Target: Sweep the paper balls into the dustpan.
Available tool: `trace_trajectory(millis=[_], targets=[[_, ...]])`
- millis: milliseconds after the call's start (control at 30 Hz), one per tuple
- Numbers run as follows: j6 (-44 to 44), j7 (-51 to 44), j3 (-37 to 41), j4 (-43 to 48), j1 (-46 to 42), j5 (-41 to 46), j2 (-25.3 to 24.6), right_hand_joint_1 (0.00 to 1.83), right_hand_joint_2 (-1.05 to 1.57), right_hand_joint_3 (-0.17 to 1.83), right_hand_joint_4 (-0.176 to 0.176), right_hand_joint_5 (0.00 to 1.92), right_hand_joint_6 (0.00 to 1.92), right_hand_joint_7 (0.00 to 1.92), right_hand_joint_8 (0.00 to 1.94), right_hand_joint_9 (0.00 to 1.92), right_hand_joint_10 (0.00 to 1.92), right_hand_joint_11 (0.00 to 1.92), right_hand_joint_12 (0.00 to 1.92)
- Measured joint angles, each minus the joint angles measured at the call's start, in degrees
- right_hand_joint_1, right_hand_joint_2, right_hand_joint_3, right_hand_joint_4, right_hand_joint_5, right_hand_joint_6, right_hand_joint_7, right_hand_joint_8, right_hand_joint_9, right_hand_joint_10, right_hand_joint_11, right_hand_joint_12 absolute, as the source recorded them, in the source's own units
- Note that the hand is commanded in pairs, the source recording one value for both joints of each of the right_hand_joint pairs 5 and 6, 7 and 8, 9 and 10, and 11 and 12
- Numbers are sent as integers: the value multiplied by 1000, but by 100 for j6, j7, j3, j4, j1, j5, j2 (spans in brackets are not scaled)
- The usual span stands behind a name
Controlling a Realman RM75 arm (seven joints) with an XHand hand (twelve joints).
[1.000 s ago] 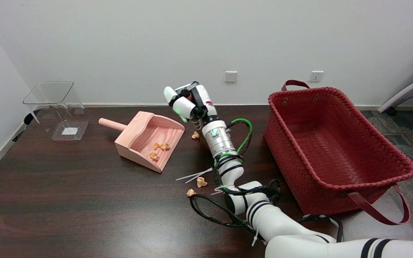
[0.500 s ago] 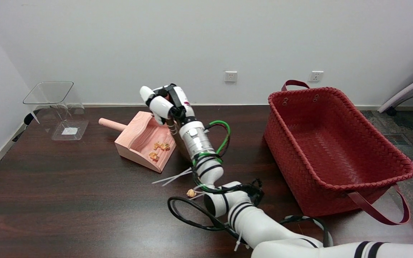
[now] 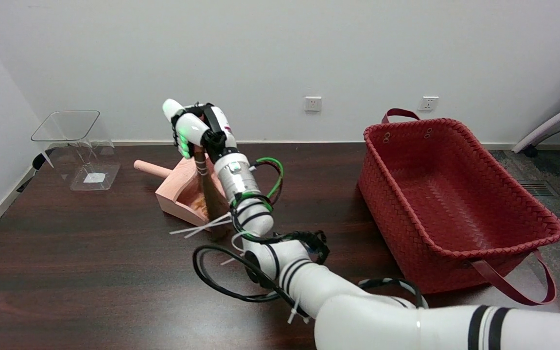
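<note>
I see pink wooden dustpan (image 3: 178, 192) on dark wooden table (image 3: 66, 272), left of centre, handle pointing far left. Clear plastic container (image 3: 73, 146) further left, by table's far-left corner, apart from dustpan. Red woven basket (image 3: 455, 194) well to right, at table's right end. My right hand (image 3: 195, 129) above dustpan's back wall, gripping brown brush (image 3: 212, 199); brush hangs down over dustpan's mouth. Arm crosses dustpan's right side, hiding inside.
</note>
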Motion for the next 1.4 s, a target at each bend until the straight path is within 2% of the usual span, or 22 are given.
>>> trace_trajectory(millis=[267, 500, 633, 833, 1167, 1400], targets=[[-401, -76, 482, -672, 548, -1, -117, 856, 1571, 517, 0, 1920, 1920, 1920, 1920, 1920, 1920, 1920, 1920], [-862, -324, 725, -1009, 834, -3, -174, 982, 1571, 407, 0, 1920, 1920, 1920, 1920, 1920, 1920, 1920, 1920], [-1235, -517, 830, -1119, 895, -5, -188, 1016, 1571, 521, 0, 1920, 1920, 1920, 1920, 1920, 1920, 1920, 1920], [-1866, -728, 984, -1189, 869, -6, -173, 1036, 1571, 799, 0, 1920, 1920, 1920, 1920, 1920, 1920, 1920, 1920], [-2791, -917, 1183, -902, 508, -7, -114, 1053, 1571, 913, 0, 1920, 1920, 1920, 1920, 1920, 1920, 1920, 1920], [-3014, -953, 1166, 9, -6, -7, -138, 1064, 1571, 1037, 0, 1920, 1920, 1920, 1920, 1920, 1920, 1920, 1920]])
